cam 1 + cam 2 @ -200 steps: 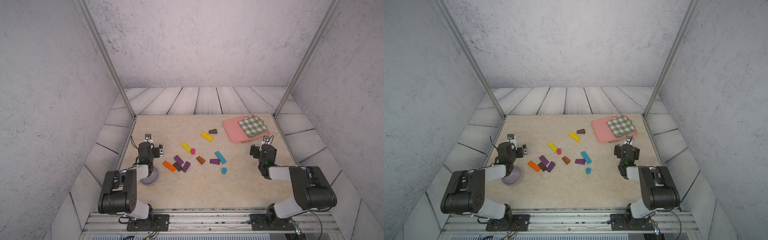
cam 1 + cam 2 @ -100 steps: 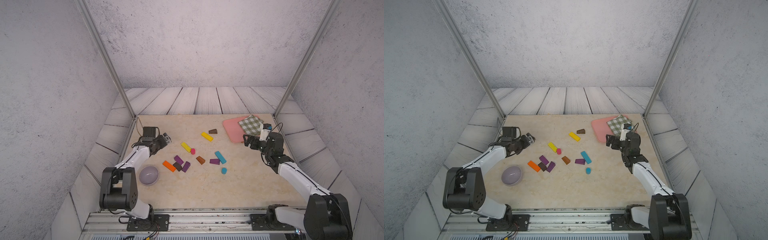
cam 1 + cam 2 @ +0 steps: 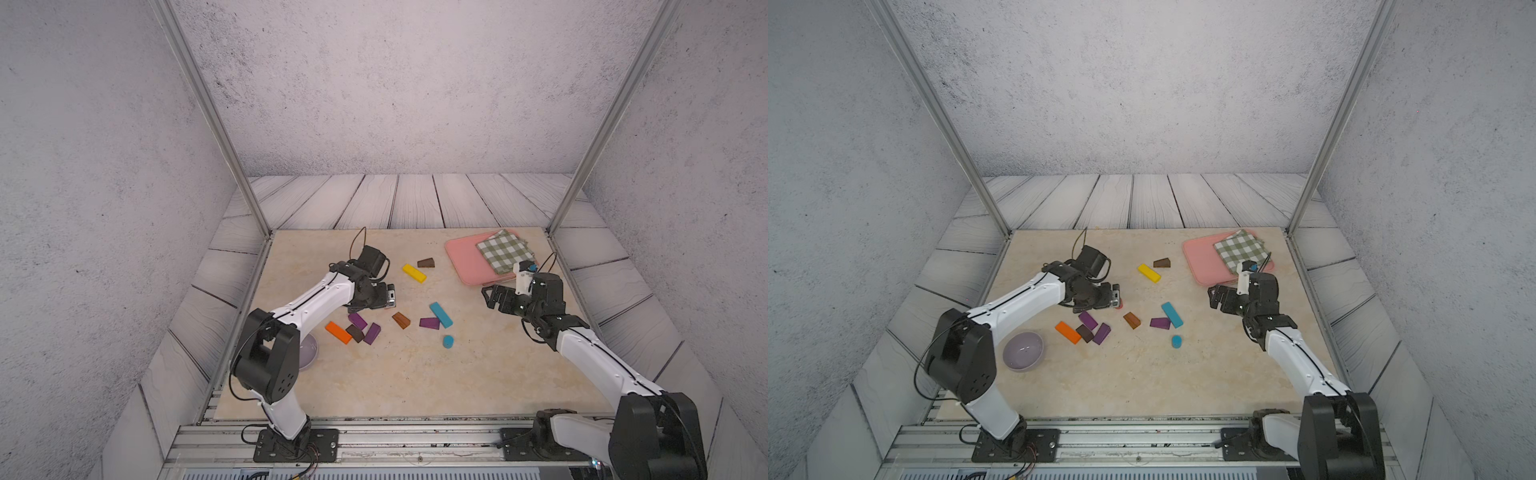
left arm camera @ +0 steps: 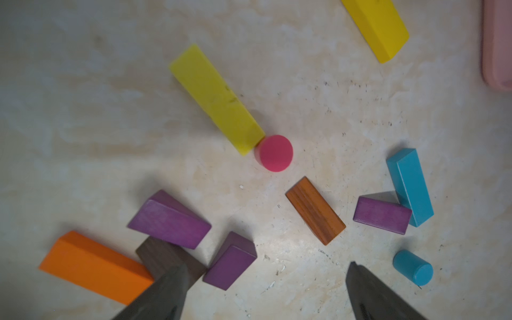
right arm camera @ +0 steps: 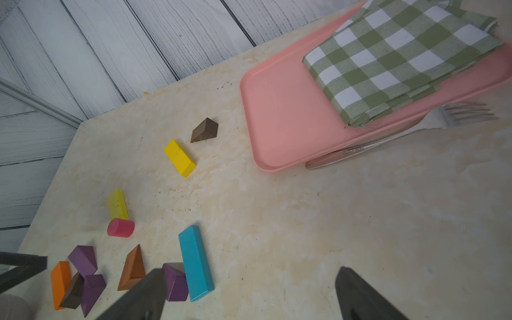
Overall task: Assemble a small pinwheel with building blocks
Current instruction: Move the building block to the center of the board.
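The building blocks lie loose in mid-table. In the left wrist view a yellow bar (image 4: 216, 98) touches the pink cylinder (image 4: 276, 153). An orange bar (image 4: 94, 267), a dark brown wedge (image 4: 166, 256) and two purple wedges (image 4: 169, 219) cluster together. A brown wedge (image 4: 315, 210), teal bar (image 4: 410, 185) and blue cylinder (image 4: 413, 267) lie apart from them. My left gripper (image 4: 266, 267) hangs open above the table beside the cluster, holding nothing. My right gripper (image 5: 250, 271) is open and empty, hovering right of the teal bar (image 3: 440, 314). A second yellow bar (image 3: 413, 273) lies farther back.
A pink tray (image 5: 279, 116) with a folded green checked napkin (image 5: 399, 61) sits at the back right, a fork (image 5: 415, 130) beside it. A lilac bowl (image 3: 1022, 351) stands at the front left near the left arm's base. Metal frame posts edge the table.
Both arms have unfolded from near the table's front edge. The left gripper has swung right over the blocks; the right gripper has moved in beside the tray. Both stayed open.
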Robot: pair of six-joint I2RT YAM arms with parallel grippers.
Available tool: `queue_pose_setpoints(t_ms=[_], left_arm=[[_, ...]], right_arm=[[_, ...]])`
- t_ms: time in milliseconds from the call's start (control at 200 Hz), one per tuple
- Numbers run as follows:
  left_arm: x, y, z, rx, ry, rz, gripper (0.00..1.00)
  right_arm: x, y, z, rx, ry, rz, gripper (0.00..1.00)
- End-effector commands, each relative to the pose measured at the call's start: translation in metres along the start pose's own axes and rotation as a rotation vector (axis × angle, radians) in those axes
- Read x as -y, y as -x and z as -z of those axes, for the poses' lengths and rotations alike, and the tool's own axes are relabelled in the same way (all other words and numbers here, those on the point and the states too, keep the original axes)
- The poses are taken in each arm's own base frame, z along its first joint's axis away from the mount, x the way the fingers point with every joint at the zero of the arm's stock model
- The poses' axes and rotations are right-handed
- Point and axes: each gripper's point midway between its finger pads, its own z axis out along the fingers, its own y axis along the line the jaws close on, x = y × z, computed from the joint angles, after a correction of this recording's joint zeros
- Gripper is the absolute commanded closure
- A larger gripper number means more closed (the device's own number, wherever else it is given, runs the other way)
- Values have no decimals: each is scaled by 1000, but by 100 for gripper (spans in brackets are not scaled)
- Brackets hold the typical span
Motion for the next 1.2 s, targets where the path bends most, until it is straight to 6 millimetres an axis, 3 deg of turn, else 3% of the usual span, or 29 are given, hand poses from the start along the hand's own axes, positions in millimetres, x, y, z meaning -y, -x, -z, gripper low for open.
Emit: queue_pose_setpoints(t_ms=[0, 55, 150, 230, 345, 616, 911, 1051, 1196], left_arm=[[10, -15, -17, -86, 66, -39, 18], [19, -13, -29, -107, 40, -26, 38], [30, -7, -47, -122, 7, -19, 55], [27, 1, -57, -123, 47, -32, 69], [10, 10, -67, -138, 152, -34, 71], [-31, 16, -95, -182, 209, 26, 79], [-66, 40, -105, -172, 247, 70, 80], [-81, 58, -108, -164, 257, 87, 81], [-87, 77, -109, -143, 239, 87, 83]], right_arm=[[-5, -6, 4, -18, 24, -4, 1], [-4, -8, 4, -22, 19, -1, 1], [-2, -10, 5, -31, 13, 4, 1], [-2, -11, 6, -30, 9, 12, 1], [-3, -10, 8, -22, 9, 20, 1], [0, -11, 5, -30, 0, 23, 1], [-1, -15, 1, -43, 20, 14, 1], [-14, -19, -1, -68, 95, -39, 1], [-54, -40, 1, -158, 214, -6, 1]])
